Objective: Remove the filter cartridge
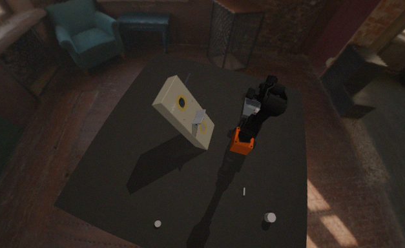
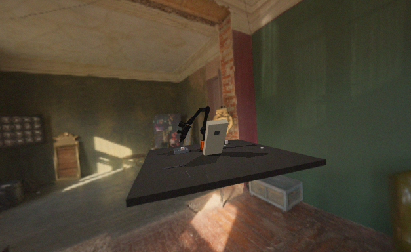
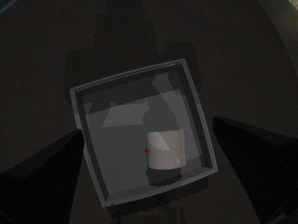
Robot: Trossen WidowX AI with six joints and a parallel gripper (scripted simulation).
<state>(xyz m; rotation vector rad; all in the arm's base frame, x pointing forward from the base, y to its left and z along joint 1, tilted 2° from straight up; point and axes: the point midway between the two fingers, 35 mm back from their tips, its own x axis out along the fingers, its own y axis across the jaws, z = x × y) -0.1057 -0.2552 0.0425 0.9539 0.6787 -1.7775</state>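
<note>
The filter cartridge [image 1: 256,110] [image 2: 182,148] [image 3: 167,156] is a pale cylinder lying on its side on the floor of the grey square tray [image 1: 248,108] [image 2: 177,151] [image 3: 110,160], near one corner. A small red mark shows at its left end in the wrist view; its slots cannot be made out. My gripper [image 2: 181,141] [image 3: 150,129] is open and empty, with its fingertips above the tray, apart from the cartridge. The cream service panel [image 1: 188,115] [image 2: 214,144] stands tilted, with a dark round opening [image 1: 181,103] inside a yellow ring.
A grey flap [image 1: 199,117] juts from the panel beside a smaller yellow ring. The orange arm base [image 1: 241,146] stands beside the panel. Two white round pieces [image 1: 270,217] [image 1: 157,223] and a small white stick [image 1: 244,191] are on the dark table [image 1: 111,139].
</note>
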